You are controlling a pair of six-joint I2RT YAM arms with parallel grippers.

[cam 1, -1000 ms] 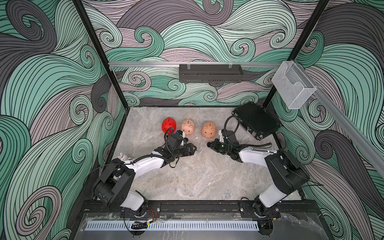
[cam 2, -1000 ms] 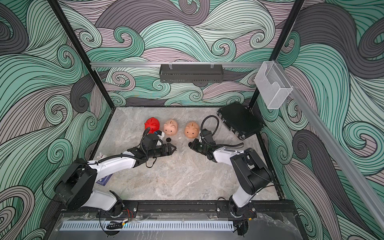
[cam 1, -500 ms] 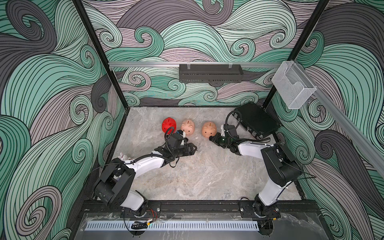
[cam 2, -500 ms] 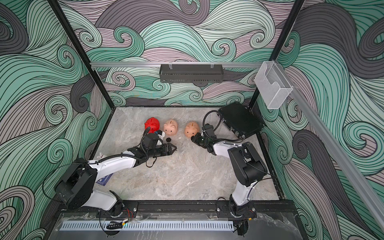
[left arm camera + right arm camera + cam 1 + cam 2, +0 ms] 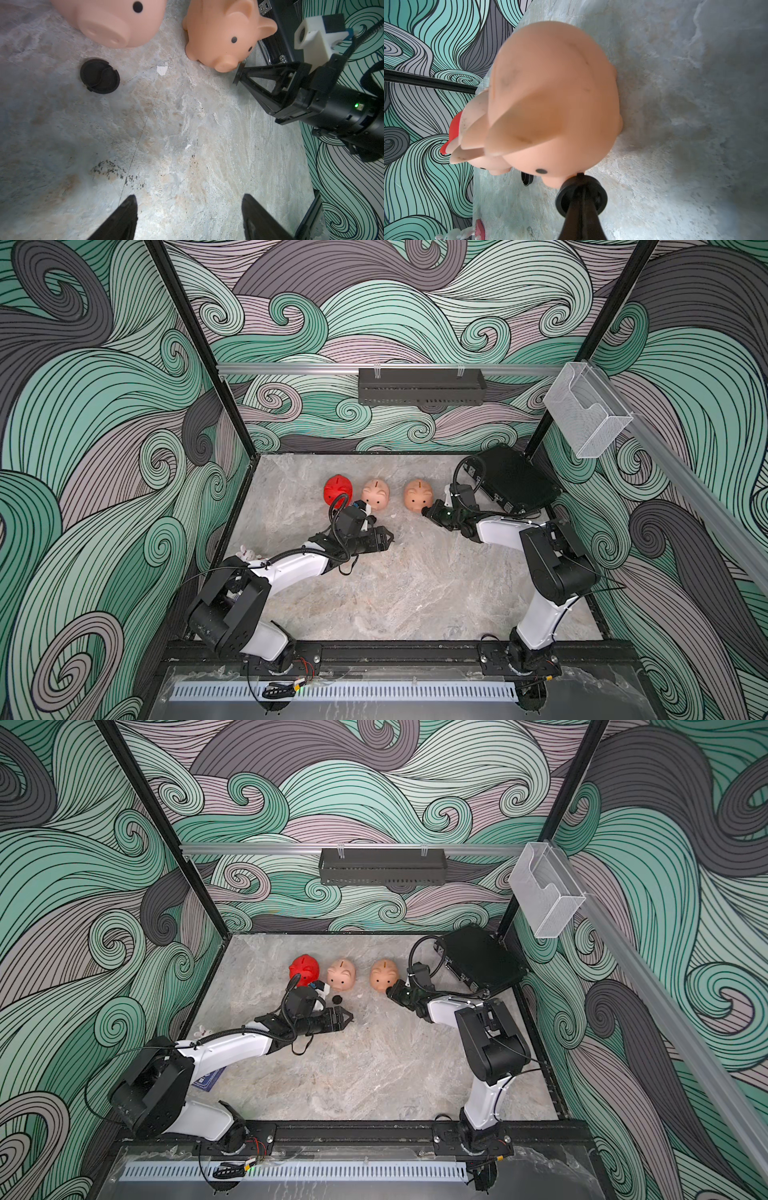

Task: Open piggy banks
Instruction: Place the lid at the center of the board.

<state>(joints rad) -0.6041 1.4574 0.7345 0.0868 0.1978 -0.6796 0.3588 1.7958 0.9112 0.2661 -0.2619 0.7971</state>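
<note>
Right gripper [image 5: 580, 180] shut on round black plug [image 5: 562, 197] beside smooth peach piggy bank [image 5: 222, 35]; left gripper [image 5: 188, 209] wide open, empty; second plug [image 5: 99, 75] on marble [image 5: 187, 128].

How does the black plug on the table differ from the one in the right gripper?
The loose plug lies flat on the table, touched by nothing, near the middle pig. The held plug stands upright, clamped in the shut right gripper at the snout of the other peach pig. Both are black and round.
</note>
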